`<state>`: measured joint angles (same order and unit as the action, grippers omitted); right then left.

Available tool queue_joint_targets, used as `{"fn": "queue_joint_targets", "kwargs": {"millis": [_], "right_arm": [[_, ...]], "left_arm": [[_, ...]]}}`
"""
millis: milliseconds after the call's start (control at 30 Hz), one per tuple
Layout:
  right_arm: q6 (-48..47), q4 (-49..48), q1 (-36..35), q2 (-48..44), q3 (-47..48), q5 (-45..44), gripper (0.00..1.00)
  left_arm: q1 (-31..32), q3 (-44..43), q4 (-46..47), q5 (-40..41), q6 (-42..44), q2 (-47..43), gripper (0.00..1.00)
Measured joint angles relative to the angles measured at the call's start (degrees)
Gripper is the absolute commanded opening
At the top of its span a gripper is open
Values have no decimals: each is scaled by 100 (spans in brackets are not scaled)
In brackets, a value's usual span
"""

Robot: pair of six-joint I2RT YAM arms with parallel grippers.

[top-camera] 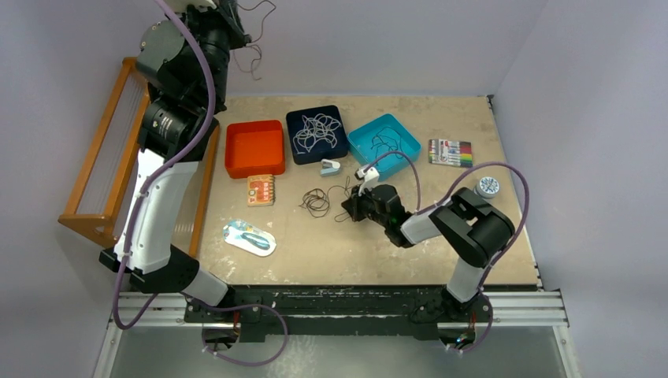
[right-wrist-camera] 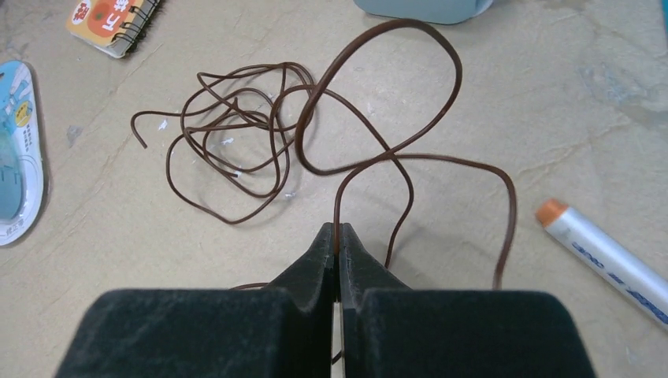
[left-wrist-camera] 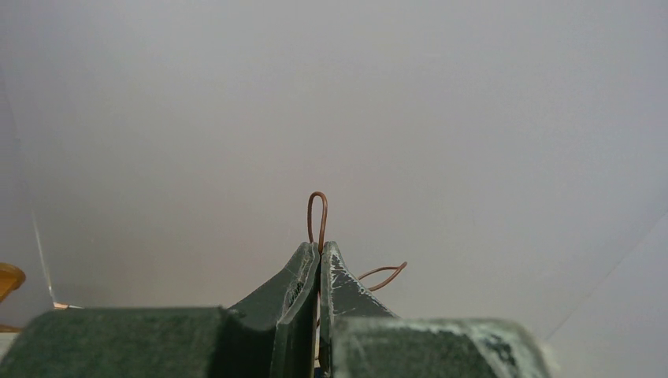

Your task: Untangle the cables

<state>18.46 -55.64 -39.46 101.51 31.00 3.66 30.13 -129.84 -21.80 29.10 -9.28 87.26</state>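
My left gripper [top-camera: 230, 17] is raised high at the back left, shut on a thin brown cable [top-camera: 254, 49] that dangles against the wall. In the left wrist view a small loop of that cable [left-wrist-camera: 317, 214] sticks out above the closed fingertips [left-wrist-camera: 320, 247]. My right gripper [top-camera: 350, 209] is low over the table, shut on a dark brown cable [right-wrist-camera: 394, 161] at its tips [right-wrist-camera: 338, 231]. The rest of that cable lies in a loose tangle [top-camera: 316, 201] just left of the gripper and also shows in the right wrist view [right-wrist-camera: 236, 150]. White-grey cables [top-camera: 315, 132] lie in the navy tray, black cables [top-camera: 387, 143] in the teal tray.
A red tray [top-camera: 254, 126], navy tray [top-camera: 293, 150] and teal tray [top-camera: 358, 142] stand in a row at the back. A small notebook [top-camera: 261, 190], a blue-white packet [top-camera: 249, 237], a marker set [top-camera: 450, 152], a tape roll [top-camera: 488, 187] and a silver pen [right-wrist-camera: 606, 260] lie around. A wooden rack [top-camera: 94, 157] stands at the left.
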Motion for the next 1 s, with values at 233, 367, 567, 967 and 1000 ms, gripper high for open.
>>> {"fn": "queue_joint_targets", "kwargs": {"millis": [233, 367, 567, 967, 1000], "right_arm": [[-22, 542, 0, -841, -52, -170, 0], [-131, 883, 0, -1331, -48, -229, 0], [-356, 1270, 0, -1690, -48, -243, 2], [-697, 1421, 0, -1499, -20, 96, 2], [-704, 1419, 0, -1475, -15, 105, 2]], "left_arm": [[0, 138, 142, 291, 260, -2, 0], [0, 380, 122, 507, 417, 48, 0], [-280, 522, -107, 581, 409, 431, 0], [-1436, 1794, -544, 101, -114, 855, 0], [-1438, 1891, -546, 70, -118, 863, 0]]}}
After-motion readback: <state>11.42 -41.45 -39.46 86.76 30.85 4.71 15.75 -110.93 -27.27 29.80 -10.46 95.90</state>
